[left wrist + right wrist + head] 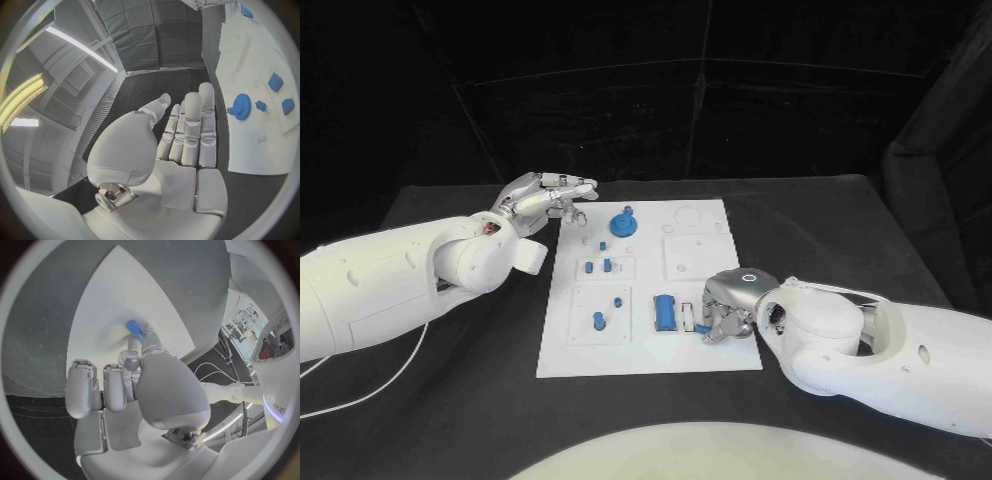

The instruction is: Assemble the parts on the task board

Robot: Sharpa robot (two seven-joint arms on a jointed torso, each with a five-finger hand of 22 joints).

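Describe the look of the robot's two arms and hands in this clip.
Both arms are bulky, glossy white shells. The left hand and right hand are silver metal with pale padded fingers. A blue ring light sits at the right wrist, and thin white cables trail beside the left arm.

- Board [651,350]: white, smooth, matt, plastic-looking plate.
- Parts: blue plastic with a slight sheen, such as the gear [625,224] and the cylinder [666,313].
- Worktop [444,380]: covered in black matt cloth.
- Left hand [542,198] and right hand [728,305]: silvery metal look, smooth pale pads on the fingers [190,130].
- Arms: glossy white plastic shells.
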